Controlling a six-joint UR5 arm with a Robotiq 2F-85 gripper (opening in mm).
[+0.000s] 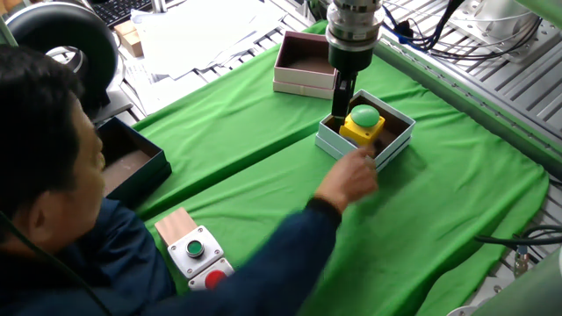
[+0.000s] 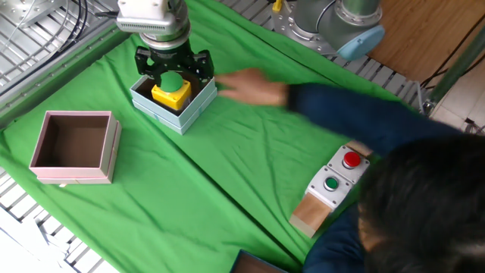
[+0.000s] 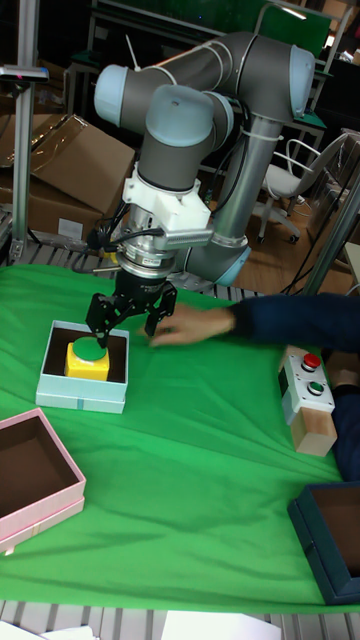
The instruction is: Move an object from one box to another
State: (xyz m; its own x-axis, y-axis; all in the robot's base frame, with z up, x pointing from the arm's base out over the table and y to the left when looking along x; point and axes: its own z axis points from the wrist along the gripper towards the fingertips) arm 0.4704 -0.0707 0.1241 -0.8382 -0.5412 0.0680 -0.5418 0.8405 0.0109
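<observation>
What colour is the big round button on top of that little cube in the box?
Green, on a yellow cube; the round button shows best in the fixed view looking over the person's shoulder.
</observation>
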